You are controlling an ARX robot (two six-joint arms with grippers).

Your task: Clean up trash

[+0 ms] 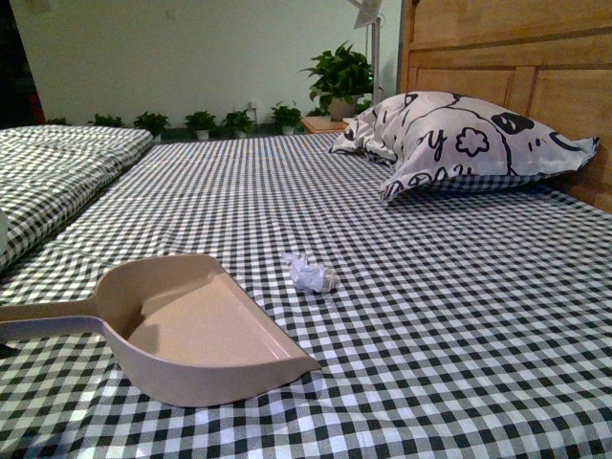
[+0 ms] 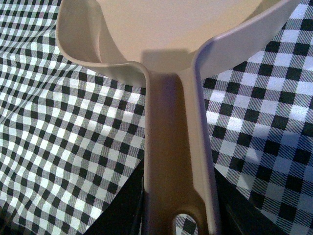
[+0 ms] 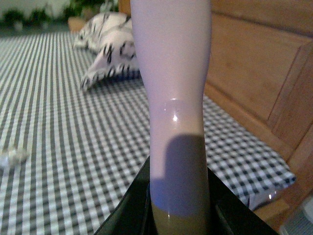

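Surface: gingham sheet (image 1: 430,316) is spread flat; trash (image 1: 312,273) lies near dustpan (image 1: 206,330)
Room: pillow (image 1: 469,143) is propped by headboard (image 1: 535,67)
Left gripper (image 2: 178,215): handle pinched
Right gripper (image 3: 178,210): pale handle (image 3: 173,98) clamped

Crumpled paper trash (image 1: 312,273); smooth plastic dustpan (image 1: 191,325) (faint sheen); wooden headboard (image 1: 516,57).

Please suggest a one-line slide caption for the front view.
Beige plastic dustpan lying on black-and-white checked bedsheet, its open mouth facing a small crumpled white paper ball nearby.
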